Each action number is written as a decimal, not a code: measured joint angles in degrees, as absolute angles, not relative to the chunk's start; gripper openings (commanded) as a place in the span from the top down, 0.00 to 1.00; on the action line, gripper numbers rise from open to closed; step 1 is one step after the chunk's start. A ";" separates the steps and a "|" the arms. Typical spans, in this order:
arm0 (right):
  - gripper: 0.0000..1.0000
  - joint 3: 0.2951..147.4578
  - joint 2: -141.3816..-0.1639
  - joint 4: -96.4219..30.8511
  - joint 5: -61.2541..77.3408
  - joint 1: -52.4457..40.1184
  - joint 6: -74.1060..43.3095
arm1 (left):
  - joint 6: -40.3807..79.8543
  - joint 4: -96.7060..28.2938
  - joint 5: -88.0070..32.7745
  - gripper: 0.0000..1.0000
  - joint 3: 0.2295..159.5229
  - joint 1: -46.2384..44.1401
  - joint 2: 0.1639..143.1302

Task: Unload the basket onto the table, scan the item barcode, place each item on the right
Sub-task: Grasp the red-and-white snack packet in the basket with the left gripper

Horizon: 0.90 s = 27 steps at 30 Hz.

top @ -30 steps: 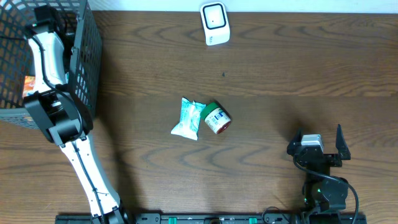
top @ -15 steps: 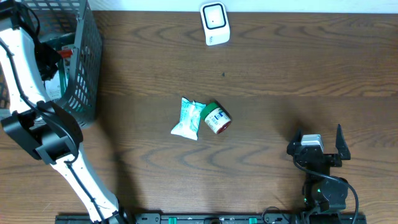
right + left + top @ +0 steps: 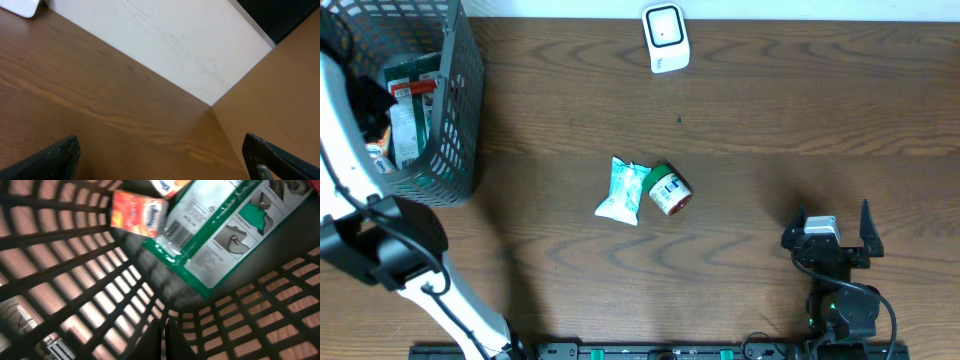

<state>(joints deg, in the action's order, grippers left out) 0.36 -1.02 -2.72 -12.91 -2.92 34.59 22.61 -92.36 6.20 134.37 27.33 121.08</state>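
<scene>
My left gripper (image 3: 165,339) is shut and empty, over the dark mesh basket (image 3: 462,110) at the table's far left. From overhead the left gripper (image 3: 366,108) shows only as a dark shape over the goods. Ahead of it in the left wrist view lie a green-and-white packet (image 3: 220,230) with a printed barcode and an orange box (image 3: 137,212). The white scanner (image 3: 665,38) stands at the back centre. My right gripper (image 3: 830,226) rests open and empty at the front right, over bare wood in its wrist view (image 3: 165,156).
A teal-and-white pouch (image 3: 623,190) and a green-lidded can (image 3: 669,189) lie side by side mid-table. The basket's walls stand below the left gripper. A white wall (image 3: 165,45) and a brown panel (image 3: 280,95) stand beyond the right gripper.
My left arm has swung toward the left edge of the overhead view, uncovering the basket's contents. The right arm and the items mid-table have not moved.
</scene>
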 measured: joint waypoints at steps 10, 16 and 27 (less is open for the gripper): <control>0.01 0.36 -1.02 -2.72 -12.91 -2.92 34.59 | 21.12 -92.36 6.39 0.92 125.40 32.42 110.32; 0.01 0.36 -1.02 -2.72 -12.91 -2.92 34.59 | 20.91 -92.36 8.43 0.92 117.32 35.90 102.72; 0.01 0.36 -1.02 -2.72 -12.91 -2.92 34.61 | 21.10 -91.90 7.84 0.40 115.63 41.56 92.53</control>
<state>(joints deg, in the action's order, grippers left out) 0.36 -1.02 -2.72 -12.91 -2.92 34.61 21.10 -91.90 7.84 115.63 41.56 92.53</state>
